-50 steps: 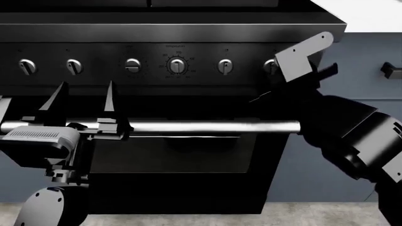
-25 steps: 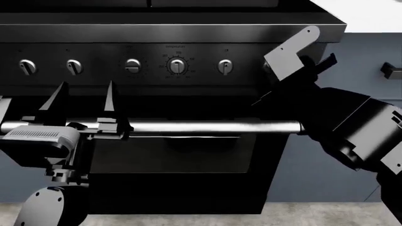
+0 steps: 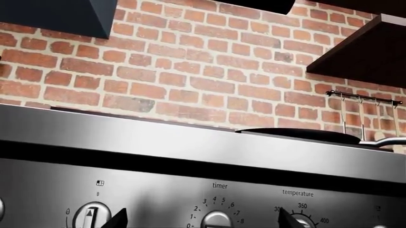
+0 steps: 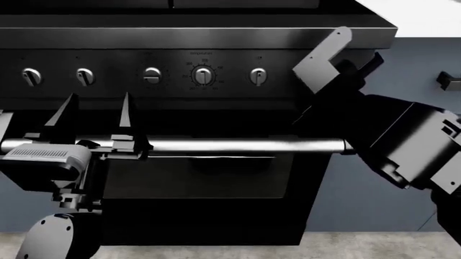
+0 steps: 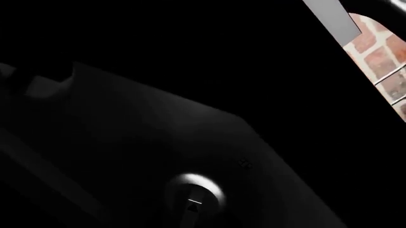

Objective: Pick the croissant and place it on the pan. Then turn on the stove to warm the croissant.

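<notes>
The black stove fills the head view, with silver knobs in a row and a silver bar handle. My left gripper is open and empty, its fingers pointing up just below the knob row. In the left wrist view its fingertips stand wide apart around the timer knob. The black pan sits on the stovetop, seen edge-on, its grey handle to one side. The croissant is hidden. My right gripper is against the rightmost knob and covers it. The right wrist view is dark, with one knob close.
Grey-blue cabinets flank the stove on the right, with a dark pull. A red brick wall rises behind the stove, with a dark shelf and a utensil rail. The floor shows below.
My right gripper has moved left and up and turned, and now covers the rightmost knob that showed before. The left arm has not moved.
</notes>
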### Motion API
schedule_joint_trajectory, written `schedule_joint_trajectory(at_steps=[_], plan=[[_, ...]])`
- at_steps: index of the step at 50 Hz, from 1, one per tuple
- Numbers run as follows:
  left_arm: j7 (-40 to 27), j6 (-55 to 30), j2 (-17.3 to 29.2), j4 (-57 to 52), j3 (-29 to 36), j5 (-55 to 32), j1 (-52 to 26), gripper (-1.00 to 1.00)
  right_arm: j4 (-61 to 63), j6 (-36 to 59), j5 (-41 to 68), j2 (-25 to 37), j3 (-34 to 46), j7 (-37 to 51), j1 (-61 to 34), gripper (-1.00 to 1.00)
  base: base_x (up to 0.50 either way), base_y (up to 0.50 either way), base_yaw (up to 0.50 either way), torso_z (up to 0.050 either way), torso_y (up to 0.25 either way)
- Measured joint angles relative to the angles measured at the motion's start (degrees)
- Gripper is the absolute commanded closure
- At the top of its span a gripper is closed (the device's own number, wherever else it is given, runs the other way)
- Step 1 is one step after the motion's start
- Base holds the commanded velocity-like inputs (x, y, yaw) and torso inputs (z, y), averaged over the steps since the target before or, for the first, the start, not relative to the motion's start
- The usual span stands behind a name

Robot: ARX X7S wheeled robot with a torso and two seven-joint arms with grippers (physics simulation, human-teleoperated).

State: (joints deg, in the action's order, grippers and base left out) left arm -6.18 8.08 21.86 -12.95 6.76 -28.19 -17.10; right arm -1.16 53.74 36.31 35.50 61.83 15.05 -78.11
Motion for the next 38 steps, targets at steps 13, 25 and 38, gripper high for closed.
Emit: schedule_joint_trajectory(at_steps=[13, 25, 38], plan=[[-0.13, 0.08, 0.15, -0.11, 0.07, -0.15, 0.04, -1.0, 0.39, 1.88, 0.38, -0.71, 0.51, -0.47, -0.49, -1.0, 0.0, 0.0, 0.0, -0.001, -0.005], [-0.26, 0.15, 0.36, -0.5, 0.08, -0.34, 0.19, -1.0, 3.02, 3.91, 5.5, -0.25, -1.38, 1.47, 1.62, -1.0, 0.0, 0.0, 0.0, -0.001, -0.001], [-0.42, -0.01, 0.7, -1.29, 0.07, -0.86, 0.41, -1.0, 14.67, 8.86, 16.07, 2.99, -8.15, 12.26, 4.97, -1.0, 0.0, 0.0, 0.0, 0.0, 0.0]])
